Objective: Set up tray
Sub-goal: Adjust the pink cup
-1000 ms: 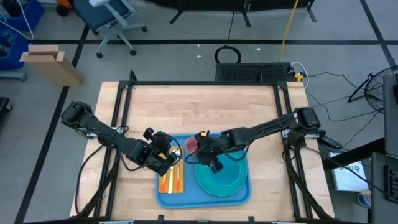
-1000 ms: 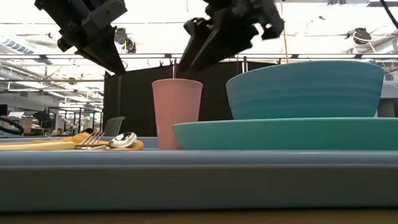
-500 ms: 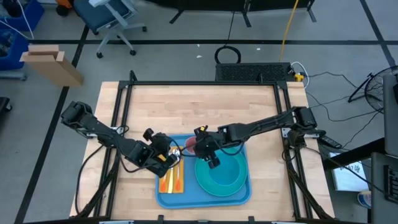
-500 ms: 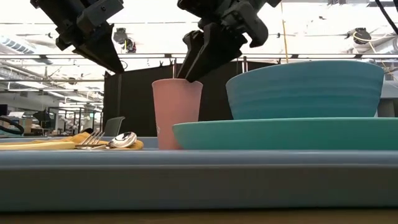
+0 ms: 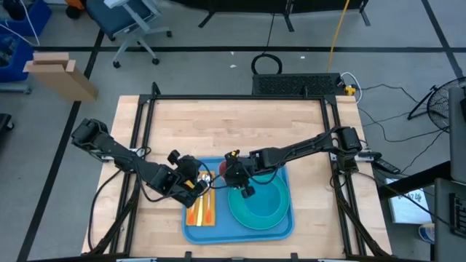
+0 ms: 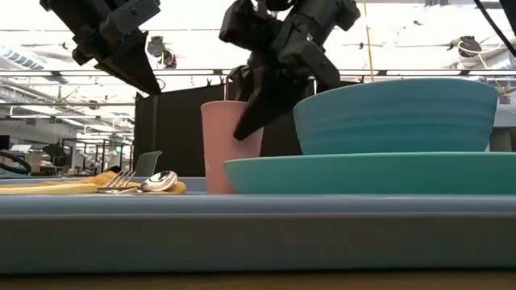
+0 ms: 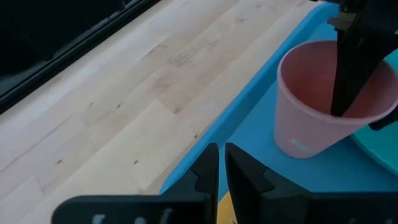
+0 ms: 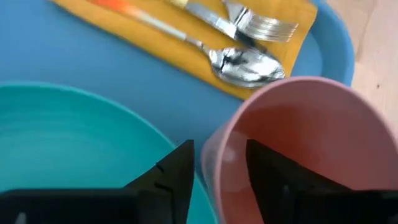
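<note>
The light-blue tray (image 5: pixel 218 231) lies at the table's near edge and fills the foreground of the low view (image 6: pixel 258 234). A pink cup (image 6: pixel 219 149) stands upright on it. My right gripper (image 8: pixel 217 155) is open at the cup (image 8: pixel 298 124). One finger is inside the cup and one outside, on the plate's side. The wall stands between them and a gap shows. My left gripper (image 7: pixel 221 152) is shut and hovers above the tray's left part (image 5: pixel 191 182), left of the cup (image 7: pixel 311 118).
A teal plate (image 6: pixel 371 173) carries a teal bowl (image 6: pixel 395 117) on the tray's right half (image 5: pixel 266 204). A yellow-orange napkin (image 5: pixel 200 212) with a fork (image 8: pixel 267 28) and spoon (image 8: pixel 245 65) lies on the left half. Bare wood (image 5: pixel 233 124) stretches beyond the tray.
My right gripper has moved toward the table's left and downward, from above the bowl's edge to the pink cup. One finger has dipped inside the cup's rim. The cup has stayed put, and my left arm has kept still.
</note>
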Motion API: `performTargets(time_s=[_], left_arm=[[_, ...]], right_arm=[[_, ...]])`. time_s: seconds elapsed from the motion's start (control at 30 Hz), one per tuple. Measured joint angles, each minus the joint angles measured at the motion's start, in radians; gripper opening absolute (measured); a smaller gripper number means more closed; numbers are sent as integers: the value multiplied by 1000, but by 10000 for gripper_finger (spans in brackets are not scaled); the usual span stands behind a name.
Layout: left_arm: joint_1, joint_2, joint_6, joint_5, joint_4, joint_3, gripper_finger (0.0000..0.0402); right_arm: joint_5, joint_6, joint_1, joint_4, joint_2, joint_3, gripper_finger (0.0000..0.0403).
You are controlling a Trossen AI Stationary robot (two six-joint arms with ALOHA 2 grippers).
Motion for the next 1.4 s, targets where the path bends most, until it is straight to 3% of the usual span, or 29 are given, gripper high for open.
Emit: performTargets(time_s=[0.13, 0.33, 0.73, 0.97, 1.27, 1.4], left_arm=[[0, 0, 11, 0, 6, 0, 33], [0, 0, 12, -1, 5, 0, 33], [0, 0, 14, -1, 5, 0, 33], [0, 0, 18, -1, 5, 0, 33], [0, 0, 20, -1, 2, 0, 33], [0, 0, 20, 0, 3, 0, 33]], right_arm=[[0, -7, 0, 5, -1, 0, 99], [0, -38, 0, 5, -1, 0, 10], [-33, -93, 40, -101, -1, 106, 2], [-104, -92, 72, -127, 9, 158, 1], [-125, -107, 111, -343, 138, 350, 1], [-127, -115, 121, -360, 172, 393, 0]])
